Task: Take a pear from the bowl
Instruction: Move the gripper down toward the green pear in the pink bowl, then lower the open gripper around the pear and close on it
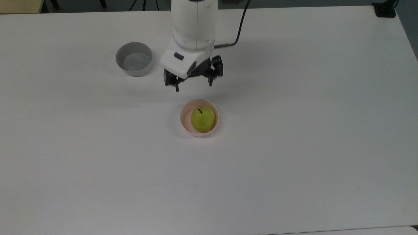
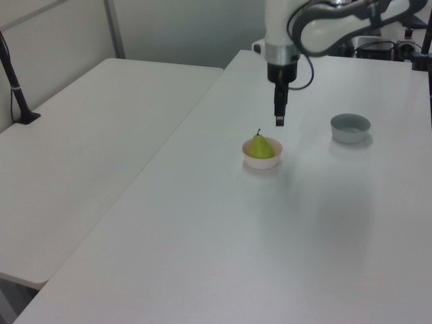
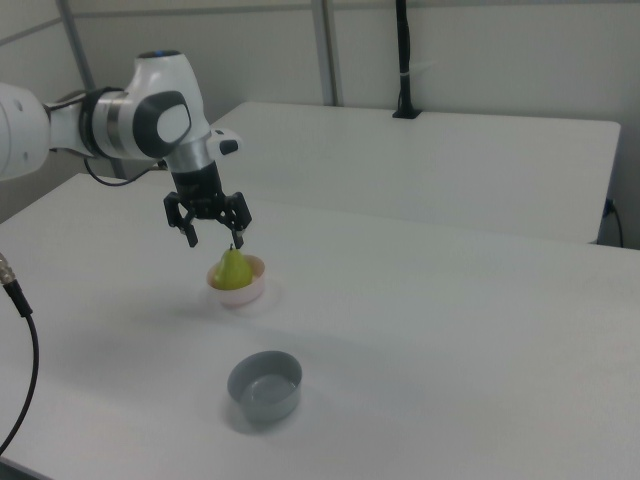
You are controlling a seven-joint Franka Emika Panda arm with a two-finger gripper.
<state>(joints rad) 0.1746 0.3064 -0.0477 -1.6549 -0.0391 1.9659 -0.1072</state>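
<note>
Pear [image 1: 202, 119] was found seated in the pale pink bowl [image 1: 185, 119], stem up and dark against the yellow-green skin; in the top view it was set toward the bowl's right side, leaving a crescent of bare pink interior on the top view's left; the bowl was resting on the white table [image 1: 294, 147], near its middle. Gripper [image 1: 193, 85] was seen above the table, fingers pointing down, spread wide and holding nothing; in the top view it lay just above the bowl in the frame, not touching pear or rim; in the right view [image 3: 214, 236] the fingertips were level with the pear's top, the stem appearing close to one finger. Grey bowl [image 1: 134, 59] was noted well apart from the pink one, toward the top view's upper left, with nothing seen inside.
</note>
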